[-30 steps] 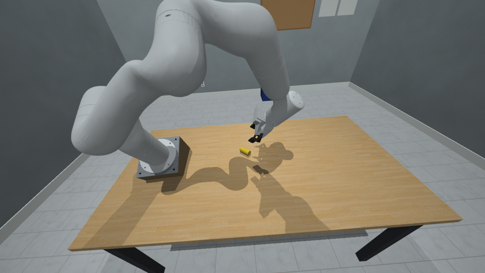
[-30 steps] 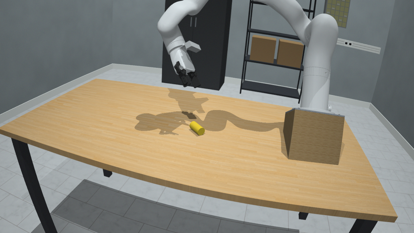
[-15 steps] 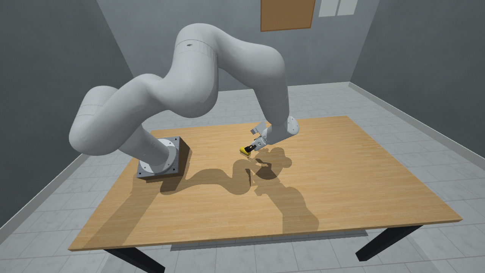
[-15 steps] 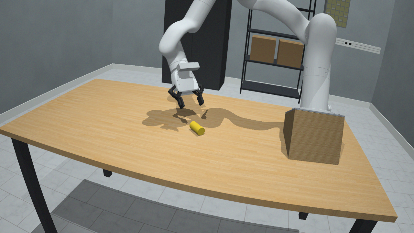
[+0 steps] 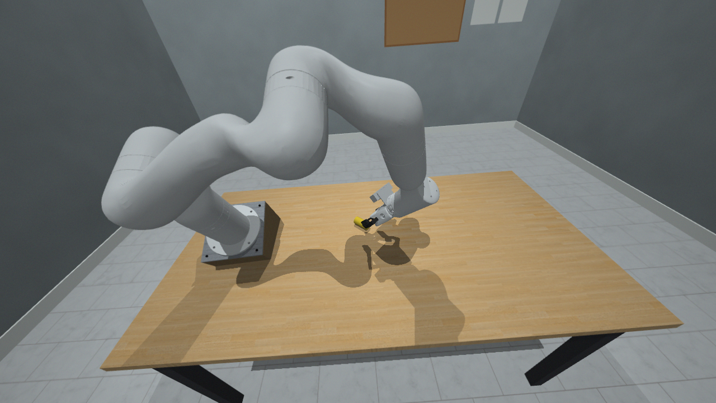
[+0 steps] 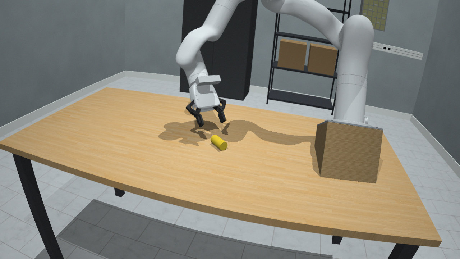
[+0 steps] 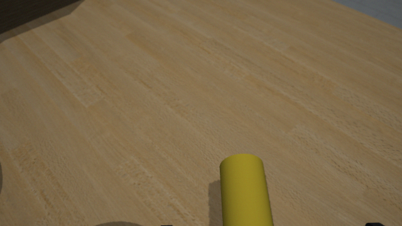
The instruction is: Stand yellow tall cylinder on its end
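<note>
- The yellow tall cylinder (image 6: 219, 142) lies on its side on the wooden table (image 6: 96, 128), and everything below is placed from it.
- In the exterior view, the gripper (image 6: 210, 120) hangs just behind and slightly left of the cylinder, above the table and apart from it. Its black fingers (image 6: 198, 119) are spread as wide as they go, with nothing between them.
- Right of the cylinder in that view, well apart, the arm's base block (image 6: 350, 154) stands on the table; its visible sides look wood-grained here.
- The top view shows the same block (image 5: 265, 220) as grey with a round flange, left of the cylinder (image 5: 358, 220). Here the gripper (image 5: 372, 220) overlaps the cylinder's right end, so the gap seen from the exterior camera is lost.
- The wrist view shows only the cylinder (image 7: 245, 191) running up from the lower edge, right of centre, on bare wood grain; two dark finger tips barely show at the bottom edge.
- The arm's shadow falls on the table beside the cylinder.
- Behind the cylinder, the exterior view shows a dark cabinet (image 6: 238, 64) and, to its right, a black shelf rack (image 6: 276, 64) holding two cardboard boxes (image 6: 291, 54).
- The top view shows a brown board (image 5: 423, 22) on the far grey wall, and a pale tiled floor (image 5: 575, 380).
</note>
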{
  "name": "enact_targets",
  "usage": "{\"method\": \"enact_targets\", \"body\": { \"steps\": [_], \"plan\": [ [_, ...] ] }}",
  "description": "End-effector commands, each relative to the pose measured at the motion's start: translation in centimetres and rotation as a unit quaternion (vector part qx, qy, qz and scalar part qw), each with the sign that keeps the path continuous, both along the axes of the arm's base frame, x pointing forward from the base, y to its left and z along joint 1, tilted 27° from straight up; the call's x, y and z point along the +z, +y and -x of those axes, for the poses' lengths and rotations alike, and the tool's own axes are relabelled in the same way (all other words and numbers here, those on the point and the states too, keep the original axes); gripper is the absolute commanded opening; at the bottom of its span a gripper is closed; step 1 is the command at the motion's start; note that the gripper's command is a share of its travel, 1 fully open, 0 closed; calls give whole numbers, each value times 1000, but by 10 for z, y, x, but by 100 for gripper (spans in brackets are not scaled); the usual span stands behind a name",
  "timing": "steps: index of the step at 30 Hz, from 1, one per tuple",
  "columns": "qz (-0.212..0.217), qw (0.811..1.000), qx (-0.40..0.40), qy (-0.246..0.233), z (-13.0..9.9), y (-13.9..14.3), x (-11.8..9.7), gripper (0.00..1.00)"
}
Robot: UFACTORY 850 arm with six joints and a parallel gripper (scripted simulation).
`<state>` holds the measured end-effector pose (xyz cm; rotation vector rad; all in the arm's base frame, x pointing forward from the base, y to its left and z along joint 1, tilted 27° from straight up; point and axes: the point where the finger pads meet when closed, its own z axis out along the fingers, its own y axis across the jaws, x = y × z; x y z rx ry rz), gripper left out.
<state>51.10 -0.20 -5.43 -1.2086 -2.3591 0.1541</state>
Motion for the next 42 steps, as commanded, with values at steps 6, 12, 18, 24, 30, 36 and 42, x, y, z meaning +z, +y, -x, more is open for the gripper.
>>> {"method": "enact_targets", "body": {
  "steps": [6,12,18,24,30,36,42],
  "plan": [
    [0,1000,0,0,11,3,-22,100],
    [0,1000,0,0,11,3,-22,100],
    [0,1000,0,0,11,3,-22,100],
    [0,1000,0,0,11,3,-22,100],
    [0,1000,0,0,11,3,-22,100],
    [0,1000,0,0,11,3,-22,100],
    [0,1000,0,0,13,4,-25,100]
  ]
}}
